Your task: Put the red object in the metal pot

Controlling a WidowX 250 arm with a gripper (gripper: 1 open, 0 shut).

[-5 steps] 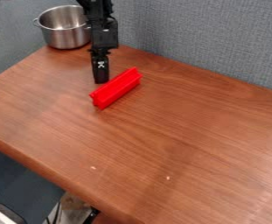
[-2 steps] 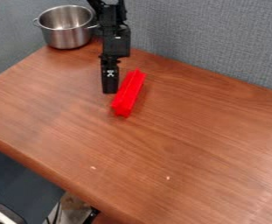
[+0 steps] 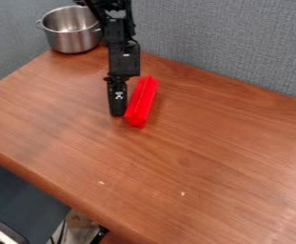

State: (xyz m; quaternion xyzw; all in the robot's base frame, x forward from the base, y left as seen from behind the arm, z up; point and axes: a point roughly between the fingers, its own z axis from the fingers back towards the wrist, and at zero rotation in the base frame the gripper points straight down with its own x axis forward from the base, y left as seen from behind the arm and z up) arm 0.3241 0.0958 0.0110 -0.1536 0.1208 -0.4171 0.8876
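Note:
The red object (image 3: 143,100), a long bright red bar, lies flat on the wooden table (image 3: 176,152), its length running from the back towards the front. My gripper (image 3: 117,110) points steeply down, its dark fingers together at the table surface just left of the bar's near end. It looks shut, with nothing between the fingers, and whether it touches the bar I cannot tell. The metal pot (image 3: 69,29), shiny and round, stands at the table's back left corner, well behind the gripper.
A grey wall (image 3: 226,38) rises right behind the table. The table's left and front edges drop off to the floor. The black arm (image 3: 116,29) reaches down just right of the pot.
The gripper has come towards the front and slightly right. The red bar has swung from lying diagonally to pointing nearly front to back and has shifted right, away from the pot.

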